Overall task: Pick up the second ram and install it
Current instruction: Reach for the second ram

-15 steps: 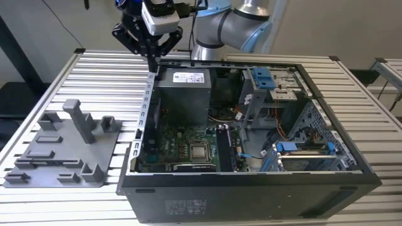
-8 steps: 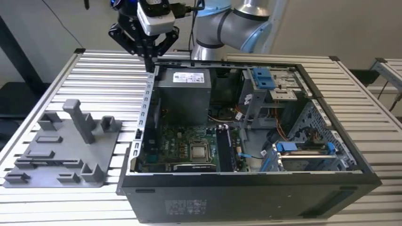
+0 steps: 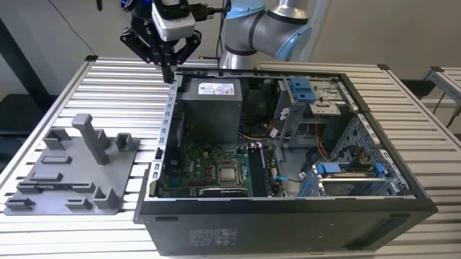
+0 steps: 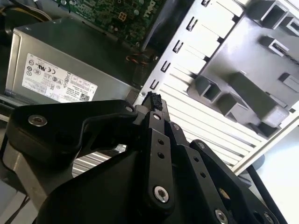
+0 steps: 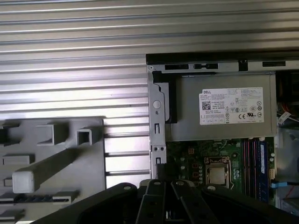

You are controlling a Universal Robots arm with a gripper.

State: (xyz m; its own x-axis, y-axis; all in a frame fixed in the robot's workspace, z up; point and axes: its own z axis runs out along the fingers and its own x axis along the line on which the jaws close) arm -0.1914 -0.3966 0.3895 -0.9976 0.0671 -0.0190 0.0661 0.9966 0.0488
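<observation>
The exterior view looks down from above at the whole computer case (image 3: 288, 226) in mid-frame, while both wrist views peer closely down past the gripper (image 4: 152, 100), all three sharing the power supply (image 3: 209, 105) and grey fixture plate (image 3: 61, 186).

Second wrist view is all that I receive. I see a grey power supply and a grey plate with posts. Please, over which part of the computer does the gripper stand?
Observer: In the exterior view the gripper hangs over the far corner of the case, on the exterior view's left, with its fingers shut and pointing down.
Operator: Thank you. Where are the memory slots from there?
Observer: In the first wrist view the memory slots run beside the processor, on the board just past the power supply.
</observation>
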